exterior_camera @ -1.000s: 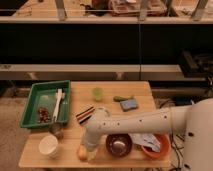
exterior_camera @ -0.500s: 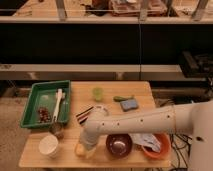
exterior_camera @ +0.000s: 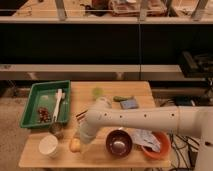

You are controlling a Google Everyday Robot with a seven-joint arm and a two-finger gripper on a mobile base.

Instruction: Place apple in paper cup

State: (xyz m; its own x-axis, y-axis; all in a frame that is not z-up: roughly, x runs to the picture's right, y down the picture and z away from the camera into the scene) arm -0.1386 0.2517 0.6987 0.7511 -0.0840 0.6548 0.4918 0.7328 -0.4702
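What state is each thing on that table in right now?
apple: held in the gripper beside the paper cup, not inside it.
paper cup: upright, open side up.
gripper: closed on the apple, lifting it.
maroon bowl: upright on the table.
green tray: flat, holding a white utensil.
green cup: upright.

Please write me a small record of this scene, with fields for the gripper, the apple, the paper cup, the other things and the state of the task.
gripper: gripper over the front left of the table, holding the apple
apple: apple just right of the paper cup, outside it; it is lifted
paper cup: paper cup upright, near the table's front left corner
other things: green tray at back left, maroon bowl right of the apple
task state: apple not yet in the cup
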